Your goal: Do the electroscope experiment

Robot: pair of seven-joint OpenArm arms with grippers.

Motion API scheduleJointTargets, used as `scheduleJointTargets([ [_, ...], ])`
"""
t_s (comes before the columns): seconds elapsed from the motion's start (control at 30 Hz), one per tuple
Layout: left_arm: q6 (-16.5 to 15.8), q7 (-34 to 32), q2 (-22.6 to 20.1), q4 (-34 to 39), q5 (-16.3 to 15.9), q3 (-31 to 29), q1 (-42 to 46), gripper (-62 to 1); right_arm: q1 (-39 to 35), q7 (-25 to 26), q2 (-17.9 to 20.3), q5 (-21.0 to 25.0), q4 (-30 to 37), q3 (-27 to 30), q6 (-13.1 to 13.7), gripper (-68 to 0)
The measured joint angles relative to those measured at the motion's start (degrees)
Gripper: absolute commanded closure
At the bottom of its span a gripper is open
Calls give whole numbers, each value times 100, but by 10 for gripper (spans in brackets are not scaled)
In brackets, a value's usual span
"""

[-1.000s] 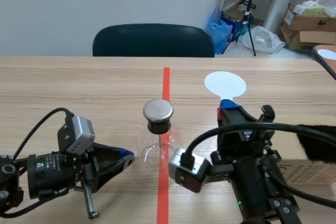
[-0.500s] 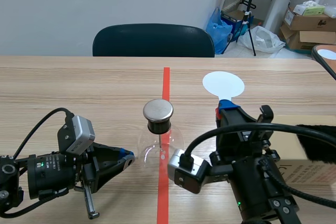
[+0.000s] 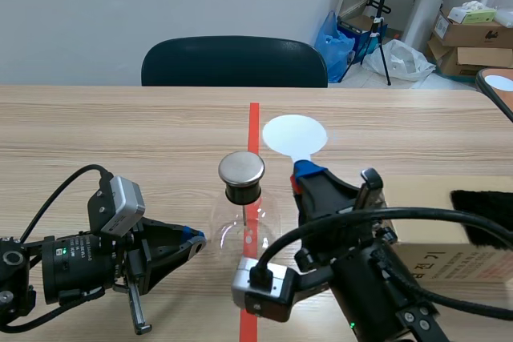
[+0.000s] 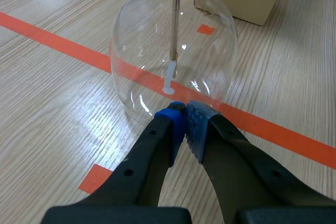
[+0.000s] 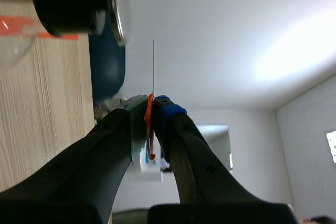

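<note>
1. Currently, the right gripper (image 3: 308, 171) clamps a white round paddle (image 3: 295, 134) by its orange handle, held beside the metal cap (image 3: 241, 168) of the clear glass electroscope flask (image 3: 244, 226).
2. Flask stands on the wooden table (image 3: 120, 134)'s red tape line; left gripper (image 4: 184, 115), closed on nothing, sits just beside its base.
3. Next, probably: bring paddle to cap.

Right of the flask (image 3: 243, 222), the paddle (image 3: 295, 134)

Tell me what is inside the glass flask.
A thin metal rod hangs down the middle of the flask, ending in a pale strip. The black stopper hides where the rod enters.
</note>
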Motion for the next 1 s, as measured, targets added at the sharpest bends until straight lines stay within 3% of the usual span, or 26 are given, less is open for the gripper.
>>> scheduleJointTargets([
  [0.33,0,0,0,0,0,0,0,-34,0,1029,2,15,0,0,0,-18],
  [1.0,0,0,0,0,0,0,0,-34,0,1425,2,15,0,0,0,-18],
])
